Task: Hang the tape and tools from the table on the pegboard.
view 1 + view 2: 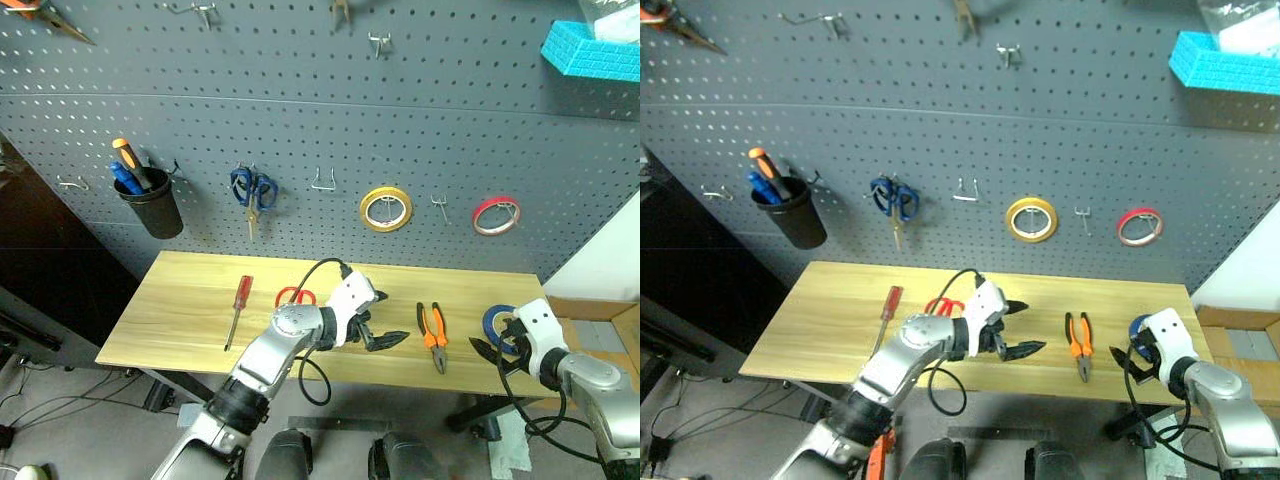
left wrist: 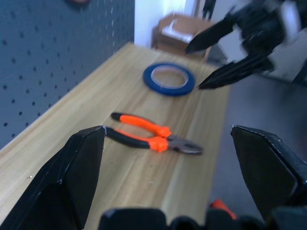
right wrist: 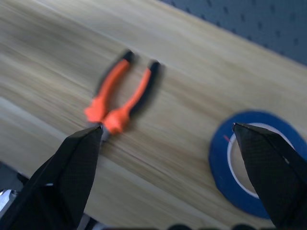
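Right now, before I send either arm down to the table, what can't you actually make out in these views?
- Red-looped scissors: the left gripper and its arm cover the blades, head views.
- Blue tape: the right gripper overlaps its near edge, head views; cut by the frame edge in the right wrist view.
- Pliers: motion-blurred in the right wrist view, jaw tips unclear.
- Screwdriver: tip too small to read.

Workshop: tool-hung pegboard (image 1: 420,120), workbench (image 1: 190,310)
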`<state>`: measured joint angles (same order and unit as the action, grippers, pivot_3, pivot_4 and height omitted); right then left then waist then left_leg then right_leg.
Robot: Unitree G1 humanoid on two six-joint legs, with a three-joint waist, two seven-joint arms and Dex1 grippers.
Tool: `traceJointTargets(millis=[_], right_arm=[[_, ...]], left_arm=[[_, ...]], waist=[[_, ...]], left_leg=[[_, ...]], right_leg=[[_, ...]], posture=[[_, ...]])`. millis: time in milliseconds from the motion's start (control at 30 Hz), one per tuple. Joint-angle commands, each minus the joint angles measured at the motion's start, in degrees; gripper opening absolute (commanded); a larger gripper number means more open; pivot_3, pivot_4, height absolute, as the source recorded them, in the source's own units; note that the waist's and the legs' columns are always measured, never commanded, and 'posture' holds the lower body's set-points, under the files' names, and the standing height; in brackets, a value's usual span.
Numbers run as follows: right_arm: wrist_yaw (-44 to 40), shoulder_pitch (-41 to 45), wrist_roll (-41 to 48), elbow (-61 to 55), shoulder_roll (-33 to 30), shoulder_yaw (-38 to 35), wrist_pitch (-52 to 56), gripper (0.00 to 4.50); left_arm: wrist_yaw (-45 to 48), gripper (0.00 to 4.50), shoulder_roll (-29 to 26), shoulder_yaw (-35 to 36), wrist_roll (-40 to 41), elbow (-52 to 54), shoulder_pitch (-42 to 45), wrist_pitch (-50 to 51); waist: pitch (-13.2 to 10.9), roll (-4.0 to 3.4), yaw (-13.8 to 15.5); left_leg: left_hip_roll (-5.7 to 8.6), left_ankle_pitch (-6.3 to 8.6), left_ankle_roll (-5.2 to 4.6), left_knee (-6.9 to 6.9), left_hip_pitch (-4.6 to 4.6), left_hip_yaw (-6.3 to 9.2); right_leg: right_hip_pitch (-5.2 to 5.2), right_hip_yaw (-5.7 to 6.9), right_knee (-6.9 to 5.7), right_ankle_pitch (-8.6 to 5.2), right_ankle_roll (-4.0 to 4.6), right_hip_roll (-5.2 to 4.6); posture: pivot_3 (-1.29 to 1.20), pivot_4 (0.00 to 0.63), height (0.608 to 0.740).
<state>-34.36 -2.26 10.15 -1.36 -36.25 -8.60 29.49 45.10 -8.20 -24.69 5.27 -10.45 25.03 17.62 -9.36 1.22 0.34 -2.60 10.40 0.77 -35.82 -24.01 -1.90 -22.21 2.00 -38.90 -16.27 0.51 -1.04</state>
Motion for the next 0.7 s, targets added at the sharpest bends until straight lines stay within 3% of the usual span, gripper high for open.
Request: traceJointTargets(millis=[33,133,267,700], right_arm=[[-1.57,3.92,-0.77,5.14,-1.9,0.16,-1.73,4.5],[-2.35,8.87,-1.72,12.69,-2.56,1.22,-3.37,4.5],[-2.97,13.94,-2.2,21.38,-2.04,1.46,-3.57,4.5],[-0.67,25.34,-0.8,43.1,-0.52,-1.53,-2.72,4.5]], left_arm=[[-1.63,4.46,5.47,-2.59,-2.3,-5.44,3.94,-4.0],[-2.3,4.46,10.49,-4.1,-3.92,-11.35,7.28,-6.31],[-2.28,4.46,13.13,-4.3,-4.93,-14.45,8.94,-7.67],[0.53,4.46,9.68,-4.3,-5.55,-9.24,6.02,-5.87]], waist=[[-0.66,0.05,-0.03],[-2.28,0.16,-0.24],[-3.7,0.21,-0.49],[-6.22,-0.04,-0.46]], left_leg=[[0.01,0.0,0.0,0.0,-0.06,-0.01],[0.03,0.04,-0.08,-0.07,-0.2,0.01],[0.08,0.11,-0.19,-0.12,-0.34,-0.04],[0.09,0.12,-0.19,-0.12,-0.49,-0.02]], right_leg=[[-0.04,-0.01,0.0,-0.02,-0.04,0.0],[-0.08,0.01,0.01,-0.04,-0.21,0.0],[-0.12,-0.03,0.09,-0.05,-0.41,-0.01],[-0.25,0.0,0.06,-0.11,-0.65,-0.07]], posture=[[-0.02,0.222,0.74],[-0.02,0.25,0.74],[-0.01,0.282,0.74],[0.02,0.304,0.74]])
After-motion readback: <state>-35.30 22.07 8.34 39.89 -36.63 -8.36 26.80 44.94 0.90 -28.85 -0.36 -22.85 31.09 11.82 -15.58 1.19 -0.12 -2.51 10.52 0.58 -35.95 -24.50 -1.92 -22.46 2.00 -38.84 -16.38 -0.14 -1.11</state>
